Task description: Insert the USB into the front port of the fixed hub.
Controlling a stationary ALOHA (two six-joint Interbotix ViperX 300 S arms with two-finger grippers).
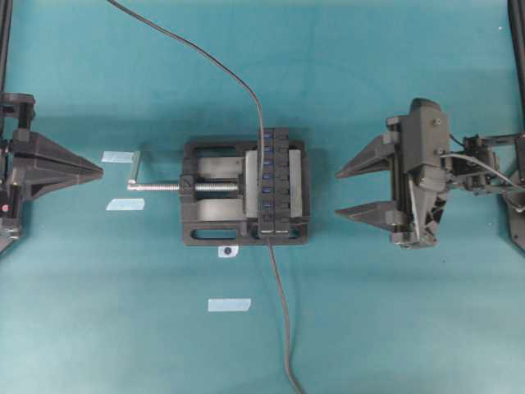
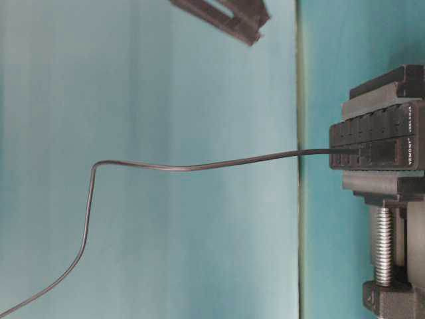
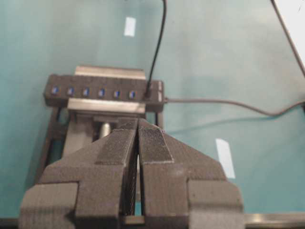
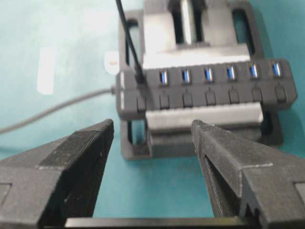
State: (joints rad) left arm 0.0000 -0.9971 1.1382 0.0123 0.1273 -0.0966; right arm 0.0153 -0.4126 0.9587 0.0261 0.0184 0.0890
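Note:
The fixed hub is a long black strip with blue ports, clamped in a vise at the table's middle. The USB sits plugged in the port at the hub's front end, its thin dark cable rising and trailing off to the far left. The left wrist view shows the same plug in the hub. My left gripper rests shut and empty, well left of the vise. Right of the hub, my right gripper hangs open with nothing between its fingers, pointing at the hub.
The black vise has a silver screw handle sticking out toward my left gripper. The hub's own grey cable runs from its front end to the table's near edge. Pale tape marks lie on the teal mat.

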